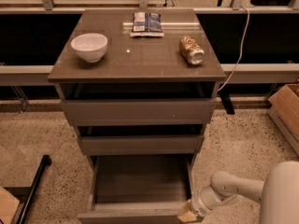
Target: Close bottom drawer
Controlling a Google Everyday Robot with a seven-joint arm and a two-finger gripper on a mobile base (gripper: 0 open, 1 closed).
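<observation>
Your bottom drawer (140, 183) is pulled well out at the base of the cabinet (140, 64), box open to the cam, its front at the btm edge of the view. Gripper (188, 213) sits low at the front's right corner, touching or just beside it: can't tell which, and can't tell if it's open or closed either. Its white arm (233, 190) comes in from lower right. Above, the middle drawer (140, 144) and top drawer (138, 111) fronts each stand a bit proud, w/ a dark gap over each. On the cabinet top: white bowl (89, 46) at left, upright; packet (146, 23) at back centre; can (192, 50) on its side at right, all well apart. Cable (240, 41) hangs behind the right edge, carton (287, 113) on the floor far right, black pole (35, 183) lower left
</observation>
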